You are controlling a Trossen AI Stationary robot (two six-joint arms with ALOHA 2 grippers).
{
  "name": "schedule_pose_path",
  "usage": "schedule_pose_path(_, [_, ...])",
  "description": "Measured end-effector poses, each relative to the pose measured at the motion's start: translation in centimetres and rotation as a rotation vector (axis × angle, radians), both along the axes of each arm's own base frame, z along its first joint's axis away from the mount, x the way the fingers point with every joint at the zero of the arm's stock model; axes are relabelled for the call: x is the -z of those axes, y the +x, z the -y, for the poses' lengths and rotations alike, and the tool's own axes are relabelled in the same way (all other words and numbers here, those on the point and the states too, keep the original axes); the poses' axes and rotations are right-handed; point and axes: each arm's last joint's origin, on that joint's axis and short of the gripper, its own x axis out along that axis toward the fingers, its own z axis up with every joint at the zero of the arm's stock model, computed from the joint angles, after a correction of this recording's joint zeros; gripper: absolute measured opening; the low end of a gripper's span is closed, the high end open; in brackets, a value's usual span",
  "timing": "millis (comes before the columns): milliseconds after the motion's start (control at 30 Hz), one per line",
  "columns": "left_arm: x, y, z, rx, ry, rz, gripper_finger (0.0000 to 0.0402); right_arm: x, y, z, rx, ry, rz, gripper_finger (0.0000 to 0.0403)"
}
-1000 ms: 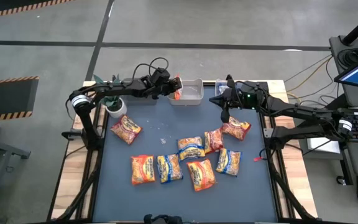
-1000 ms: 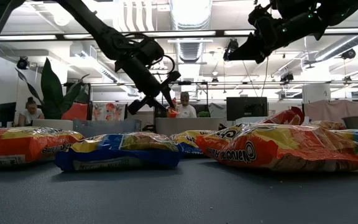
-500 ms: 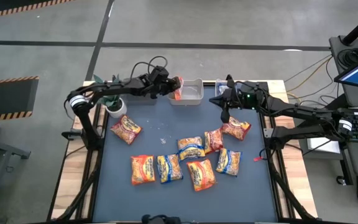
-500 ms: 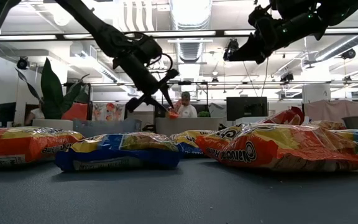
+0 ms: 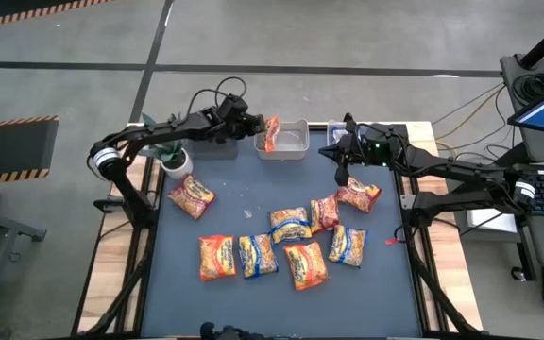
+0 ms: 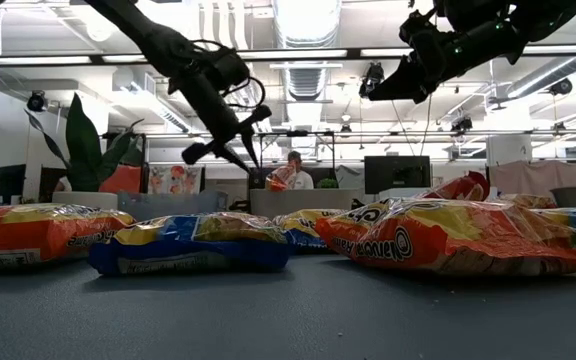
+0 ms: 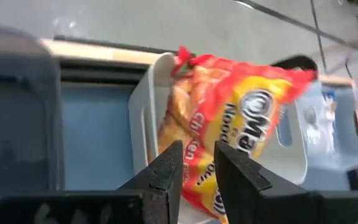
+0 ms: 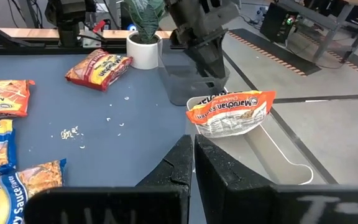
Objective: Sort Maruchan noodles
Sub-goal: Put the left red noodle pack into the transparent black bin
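Dark blue-grey matting is covering the table, and I am reading progress from what is lying on it. One orange packet is sitting tilted at the near-left rim of the clear middle bin at the far edge; in the right wrist view it is leaning on that rim, partly inside, and I cannot tell whether it is fully settled. I am judging this packet as the one being deposited.

Eight packets are waiting unsorted: one dark red packet alone near the left side, and a cluster of orange, blue-and-yellow and dark red ones toward the middle and right. A second clear bin beside the first is showing something blue inside. Most of the sort is therefore outstanding.

I am seeing the left gripper just beside the packet, fingers close together and holding nothing. I am holding the right gripper above the cluster's far end, fingers nearly closed and empty.

A potted plant is standing at the far-left corner
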Motion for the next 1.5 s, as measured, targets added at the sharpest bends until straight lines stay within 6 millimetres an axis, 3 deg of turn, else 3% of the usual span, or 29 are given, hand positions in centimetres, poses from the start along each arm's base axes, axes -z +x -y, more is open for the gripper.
schedule_pose_path(200, [-1.4,0.2,1.1,0.3,0.248,-0.156,0.0074,0.0,0.0,0.0,0.001,0.003,0.001,0.0009])
schedule_pose_path(367, [-3.2,-0.1,3.7,0.53,0.391,-0.268,0.0074,0.0,0.0,0.0,0.001,0.003,0.002,0.0009])
schedule_pose_path(667, [-4.9,-0.7,11.4,0.968,0.481,-0.451,0.0064,-0.1,0.0,0.0,0.014,0.038,0.02,0.0009])
schedule_pose_path(867, [-4.6,-1.8,16.5,1.192,0.401,-0.562,0.0047,-0.7,0.1,0.1,0.029,0.08,0.058,0.0009])
schedule_pose_path(967, [-4.3,-2.9,18.1,1.189,0.268,-0.624,0.0044,-0.8,0.1,0.1,0.035,0.095,0.073,0.0009])
schedule_pose_path(1133, [-3.6,-3.9,19.4,1.033,0.062,-0.693,0.005,-0.8,0.2,0.1,0.035,0.095,0.074,0.0009])
schedule_pose_path(1333, [-0.9,-5.0,21.5,1.077,0.136,-0.892,0.0082,-0.8,0.2,0.1,0.038,0.103,0.077,0.0009])
schedule_pose_path(1500, [1.5,-6.3,22.6,1.087,0.325,-1.094,0.0136,-0.8,0.2,0.1,0.037,0.102,0.076,0.0009])
